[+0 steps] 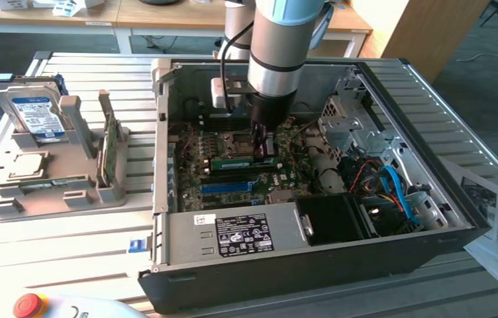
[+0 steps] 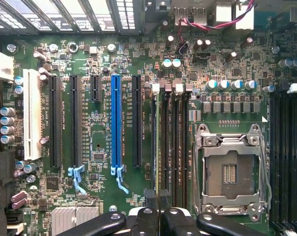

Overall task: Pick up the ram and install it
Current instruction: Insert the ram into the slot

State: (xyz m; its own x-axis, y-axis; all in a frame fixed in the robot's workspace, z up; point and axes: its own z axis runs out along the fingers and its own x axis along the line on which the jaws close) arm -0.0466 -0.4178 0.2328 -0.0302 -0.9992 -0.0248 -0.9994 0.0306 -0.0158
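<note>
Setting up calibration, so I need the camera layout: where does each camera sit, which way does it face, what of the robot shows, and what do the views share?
Exterior view: off the arm, above the open black metal computer case, looking down into it; the grey arm and its gripper, shut on the thin green ram stick, show.
Wrist view: on the wrist, squarely facing the green motherboard; black fingertips show.
Shared: motherboard, long blue plastic slot strip, gripper.
</note>
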